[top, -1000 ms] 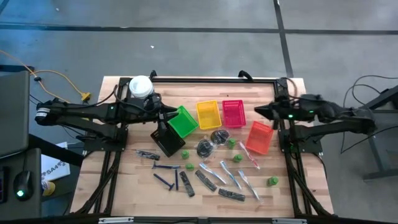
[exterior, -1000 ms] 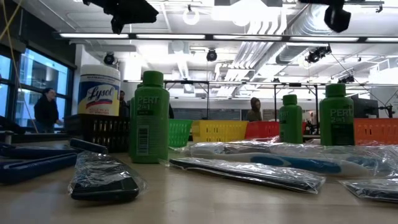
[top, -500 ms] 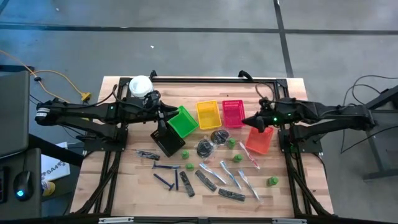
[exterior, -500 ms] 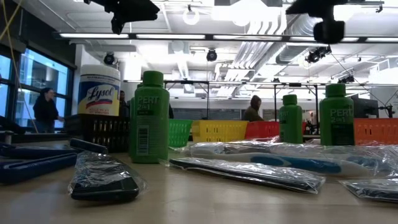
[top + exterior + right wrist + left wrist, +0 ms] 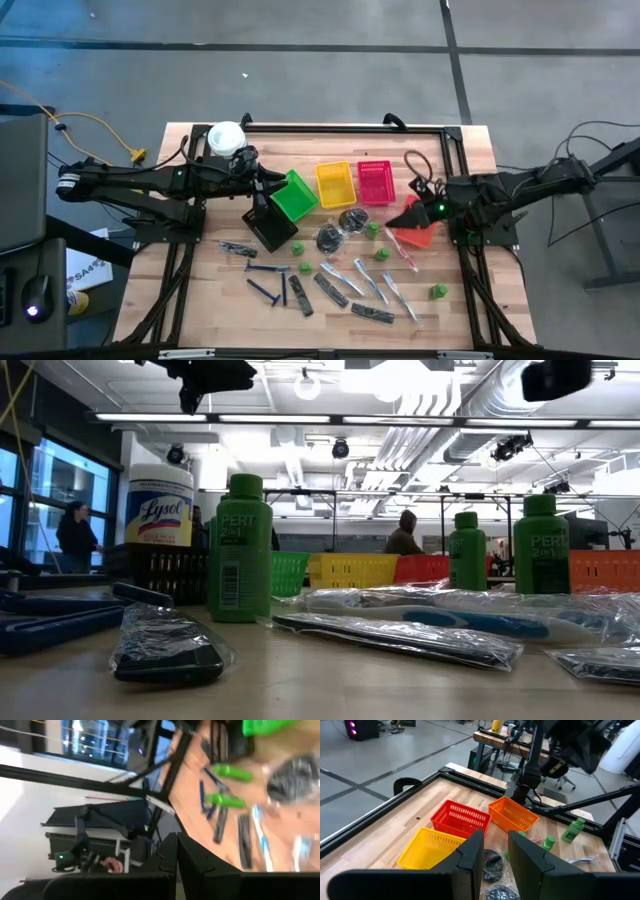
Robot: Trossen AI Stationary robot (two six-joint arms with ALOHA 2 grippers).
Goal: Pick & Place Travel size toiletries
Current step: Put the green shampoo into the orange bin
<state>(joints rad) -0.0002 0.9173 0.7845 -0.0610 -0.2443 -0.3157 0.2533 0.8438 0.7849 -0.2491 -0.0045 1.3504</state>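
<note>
Toiletries (image 5: 340,278) lie scattered toward the desk's (image 5: 470,140) front edge — long axes mixed; right claw (image 5: 408,213) closed, empty; left claw (image 5: 262,181) slightly parted — empty.

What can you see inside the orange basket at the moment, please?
In the left wrist view the orange basket looks empty, though its near wall hides part of the floor. From above, the right gripper covers part of it.

Five small baskets (image 5: 334,184) are counted: black, green, yellow, pink and orange. One white tub (image 5: 227,137) is seen. Five green bottles (image 5: 437,292) are scattered.
</note>
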